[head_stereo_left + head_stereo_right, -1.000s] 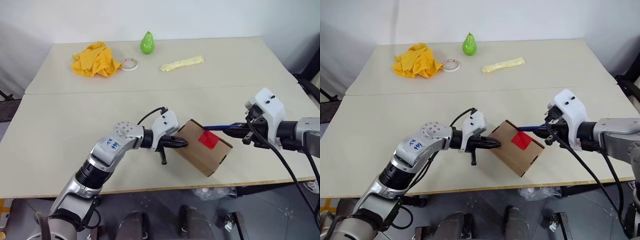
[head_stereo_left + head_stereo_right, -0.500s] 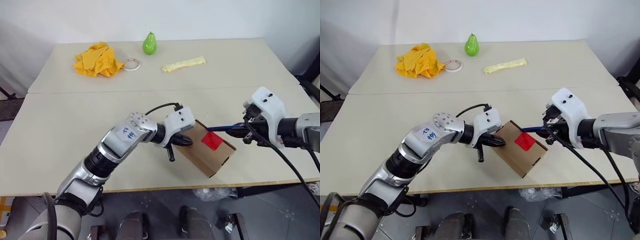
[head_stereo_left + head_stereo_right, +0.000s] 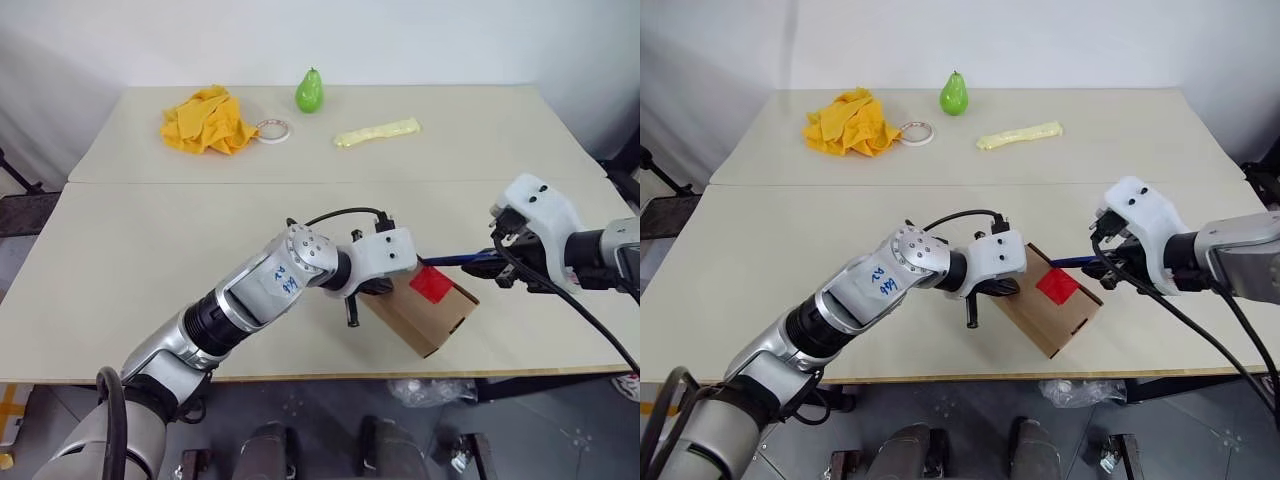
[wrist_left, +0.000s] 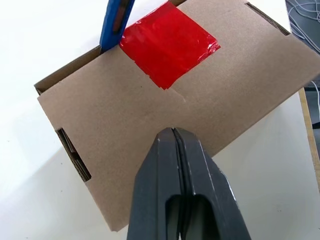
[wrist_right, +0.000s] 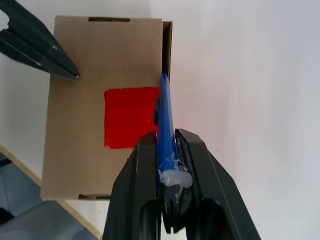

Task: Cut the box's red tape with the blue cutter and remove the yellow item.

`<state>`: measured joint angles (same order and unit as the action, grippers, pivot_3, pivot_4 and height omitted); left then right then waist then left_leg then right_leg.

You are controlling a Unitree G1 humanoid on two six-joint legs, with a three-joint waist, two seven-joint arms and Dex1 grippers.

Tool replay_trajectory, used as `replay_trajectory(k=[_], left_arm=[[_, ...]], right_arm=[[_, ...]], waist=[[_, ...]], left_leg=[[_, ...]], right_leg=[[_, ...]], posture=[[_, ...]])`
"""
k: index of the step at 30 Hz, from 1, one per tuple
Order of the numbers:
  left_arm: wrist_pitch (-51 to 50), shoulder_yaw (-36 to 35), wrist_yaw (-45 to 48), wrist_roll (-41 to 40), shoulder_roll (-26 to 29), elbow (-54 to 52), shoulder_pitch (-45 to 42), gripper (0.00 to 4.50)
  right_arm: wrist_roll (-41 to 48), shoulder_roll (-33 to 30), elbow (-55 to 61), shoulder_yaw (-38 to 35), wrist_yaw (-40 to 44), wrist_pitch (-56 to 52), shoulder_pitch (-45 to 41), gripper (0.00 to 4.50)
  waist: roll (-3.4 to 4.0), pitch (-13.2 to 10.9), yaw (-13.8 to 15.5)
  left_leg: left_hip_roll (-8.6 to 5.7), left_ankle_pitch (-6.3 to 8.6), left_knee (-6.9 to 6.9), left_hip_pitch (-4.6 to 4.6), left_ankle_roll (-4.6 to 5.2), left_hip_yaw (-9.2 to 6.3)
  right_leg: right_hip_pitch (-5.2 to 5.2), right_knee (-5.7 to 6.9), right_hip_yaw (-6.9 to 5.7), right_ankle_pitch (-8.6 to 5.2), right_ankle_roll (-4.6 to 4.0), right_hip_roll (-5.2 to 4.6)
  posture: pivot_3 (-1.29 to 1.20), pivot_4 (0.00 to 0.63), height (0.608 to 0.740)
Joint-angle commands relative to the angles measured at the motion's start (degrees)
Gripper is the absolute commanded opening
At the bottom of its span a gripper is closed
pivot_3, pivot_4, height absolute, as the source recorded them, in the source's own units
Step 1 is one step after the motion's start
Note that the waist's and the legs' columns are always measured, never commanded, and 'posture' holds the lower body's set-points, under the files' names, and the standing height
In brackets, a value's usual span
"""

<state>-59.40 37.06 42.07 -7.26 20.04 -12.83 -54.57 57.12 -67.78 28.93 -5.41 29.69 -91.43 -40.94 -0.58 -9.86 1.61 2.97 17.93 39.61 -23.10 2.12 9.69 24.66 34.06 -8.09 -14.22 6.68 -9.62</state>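
Box (image 3: 425,312), red tape (image 4: 169,43) uncut: left gripper (image 4: 173,134), clenched, now shifted onto its lid as brace; right gripper (image 5: 167,150) grasping blue cutter (image 5: 165,116) at tape edge.

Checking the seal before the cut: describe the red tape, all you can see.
The red tape is a short, glossy, slightly wrinkled strip, stuck flat on top of the box and reaching its far long edge. It looks uncut. The cutter, held in the right gripper, lies along the tape's edge there. The shut left gripper is on bare cardboard, clear of the tape.
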Motion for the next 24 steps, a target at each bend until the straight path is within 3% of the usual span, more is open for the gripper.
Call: replay_trajectory(k=[1,24], left_arm=[[-2.60,4.63,0.04,1.75,0.47,4.32,2.08,0.00],[-2.29,4.08,0.36,1.74,-0.49,5.81,2.57,0.00]], right_arm=[[4.80,-2.90,0.24,0.24,0.97,-1.07,-0.02,0.17],[11.47,-11.07,0.15,-1.73,0.57,-1.07,7.18,0.17]], waist=[[0.01,0.00,-0.01],[0.00,0.05,0.05]], left_leg=[[0.04,0.02,0.01,0.00,0.02,-0.01],[0.05,0.16,0.14,-0.02,0.18,-0.05]], right_leg=[[-0.03,-0.04,-0.02,0.02,0.02,0.00],[-0.16,-0.19,-0.06,0.08,0.14,-0.08]], posture=[[0.00,0.150,0.740],[0.00,0.150,0.740]])
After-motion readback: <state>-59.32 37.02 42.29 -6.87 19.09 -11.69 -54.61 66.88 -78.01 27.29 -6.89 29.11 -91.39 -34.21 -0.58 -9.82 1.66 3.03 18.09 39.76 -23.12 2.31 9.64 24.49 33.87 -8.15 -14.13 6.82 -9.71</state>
